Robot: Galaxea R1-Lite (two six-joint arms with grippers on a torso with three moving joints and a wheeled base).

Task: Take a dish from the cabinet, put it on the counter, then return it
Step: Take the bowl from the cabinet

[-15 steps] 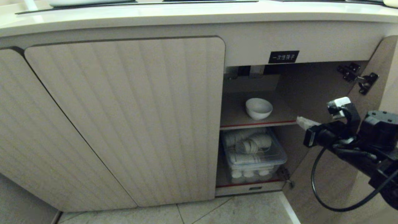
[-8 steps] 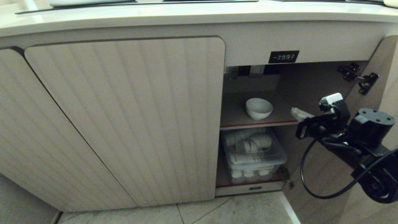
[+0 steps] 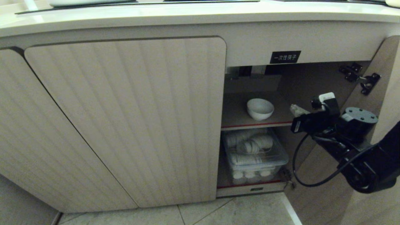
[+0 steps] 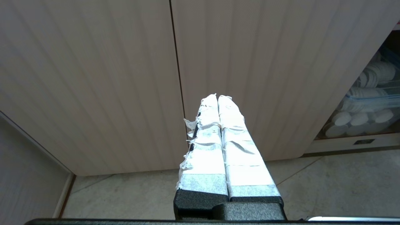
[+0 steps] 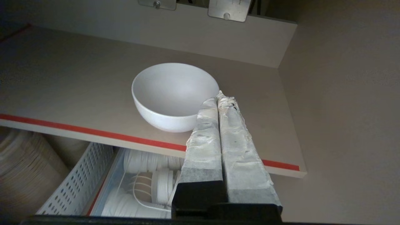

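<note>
Beige bench (image 3: 200, 15) on top, tiled floor (image 3: 237, 212) below. Cabinet (image 3: 125, 118) right bay open: white dish (image 3: 260, 108) upright on the red-edged upper shelf (image 3: 237, 117); clear bin (image 3: 254, 156) of stacked cups below. Right gripper (image 3: 297, 110) pressed closed, empty, just right of dish, apart. Left gripper (image 4: 217, 97) closed, empty, facing the closed doors.
</note>
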